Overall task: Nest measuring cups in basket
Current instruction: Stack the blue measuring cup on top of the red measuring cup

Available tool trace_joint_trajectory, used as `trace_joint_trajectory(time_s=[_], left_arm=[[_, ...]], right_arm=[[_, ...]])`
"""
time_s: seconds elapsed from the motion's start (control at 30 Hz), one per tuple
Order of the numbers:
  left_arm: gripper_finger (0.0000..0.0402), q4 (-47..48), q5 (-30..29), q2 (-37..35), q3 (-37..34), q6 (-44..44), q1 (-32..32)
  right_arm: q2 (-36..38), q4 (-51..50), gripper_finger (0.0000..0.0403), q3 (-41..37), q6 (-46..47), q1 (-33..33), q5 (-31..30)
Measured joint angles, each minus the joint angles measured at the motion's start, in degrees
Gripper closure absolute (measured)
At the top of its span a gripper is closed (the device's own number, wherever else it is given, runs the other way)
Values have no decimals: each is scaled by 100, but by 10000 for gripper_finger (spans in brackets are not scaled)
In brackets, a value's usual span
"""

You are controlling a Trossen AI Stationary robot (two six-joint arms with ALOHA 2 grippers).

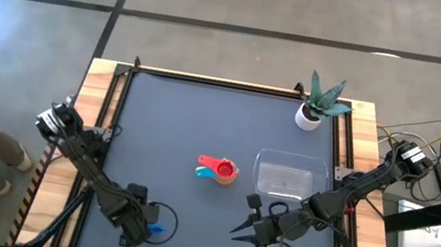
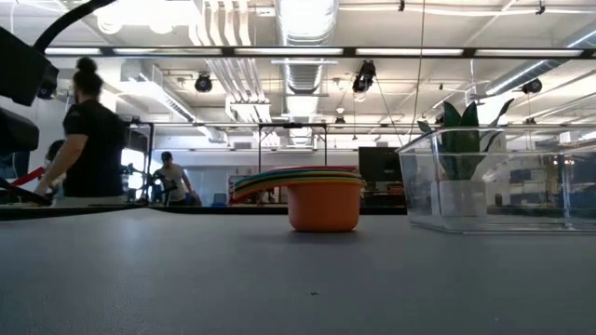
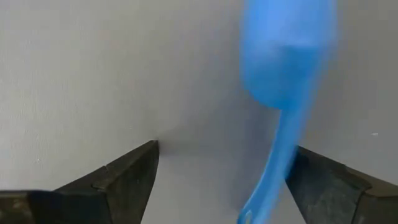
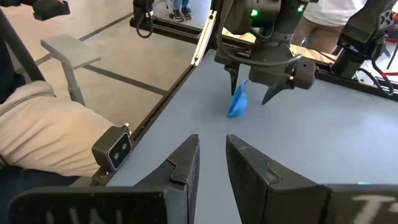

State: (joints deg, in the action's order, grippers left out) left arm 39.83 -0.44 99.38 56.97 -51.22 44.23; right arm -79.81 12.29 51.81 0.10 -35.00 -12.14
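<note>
left tool (image 1: 150,230) is low over the desk (image 1: 185,118) near its front edge, fingers spread, straddling the blue cup (image 3: 287,56). not pinching yet: the cup's bowl sits ahead of my fingertips and its flat handle (image 3: 277,168) runs back between them, closer to one finger than the other. right wrist view confirms it, blue cup (image 4: 238,103) on the desk directly under my left tool (image 4: 250,94).

right tool (image 1: 257,228) waits off to the side of the left one, fingers close together with a narrow gap, gripping nothing.

the nested stack (image 1: 219,171) is ahead of both tools at mid-desk, orange cup (image 2: 323,205) at the bottom in the low view, handles fanned out. clear basket (image 1: 290,175) sits just beside the stack, ahead of the right tool, no cups in it that i can see.

handling guess: thin moulded plastic, very light, stiff, smooth. likely to skate or flip if one finger lands first, so centre on it before pressing in. best hold is probably across the handle near the bowl; the rounded bowl wall could squirt out. light squeeze should be enough, not fragile.
</note>
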Motion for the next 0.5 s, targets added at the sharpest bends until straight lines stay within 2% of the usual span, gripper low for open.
trace_joint_trajectory(time_s=[0.3, 0.5], left_arm=[[100, 18, 80, 39, 7, 8, -7], [172, 116, 23, 39, 0, -33, -54]], right_arm=[[0, 2, 335, -2, -11, 0, -9], [0, 0, 335, -57, -7, 0, -104]])
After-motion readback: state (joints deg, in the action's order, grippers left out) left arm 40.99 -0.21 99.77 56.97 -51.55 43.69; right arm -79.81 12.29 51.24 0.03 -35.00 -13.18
